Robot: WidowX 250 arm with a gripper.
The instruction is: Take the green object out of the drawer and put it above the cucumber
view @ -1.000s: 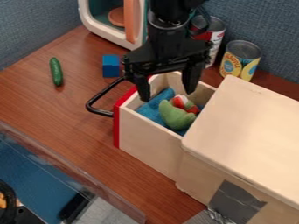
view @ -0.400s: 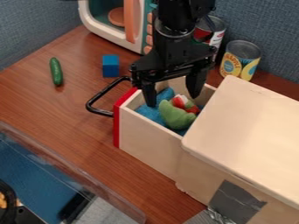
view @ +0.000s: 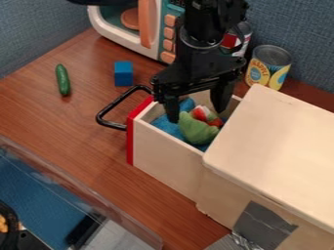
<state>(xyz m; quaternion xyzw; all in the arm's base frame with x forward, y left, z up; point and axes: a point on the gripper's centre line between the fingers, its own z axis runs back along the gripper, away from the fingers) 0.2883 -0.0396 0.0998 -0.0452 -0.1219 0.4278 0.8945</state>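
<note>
Counter [view: 78,141], wood-grained, cut off at left. Drawer [view: 166,156], pale wood, red front, rear end hidden. Hand [view: 198,113], black, fingers well apart, holding nothing. Green object [view: 194,131], curved, plush-looking, inside the drawer. Cucumber [view: 63,80], slender.

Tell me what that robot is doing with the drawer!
The robot's gripper is at the open drawer, its fingers apart around the green thing or just over it. It isn't holding anything. The green thing lies in the drawer, and the cucumber is on the table.
</note>
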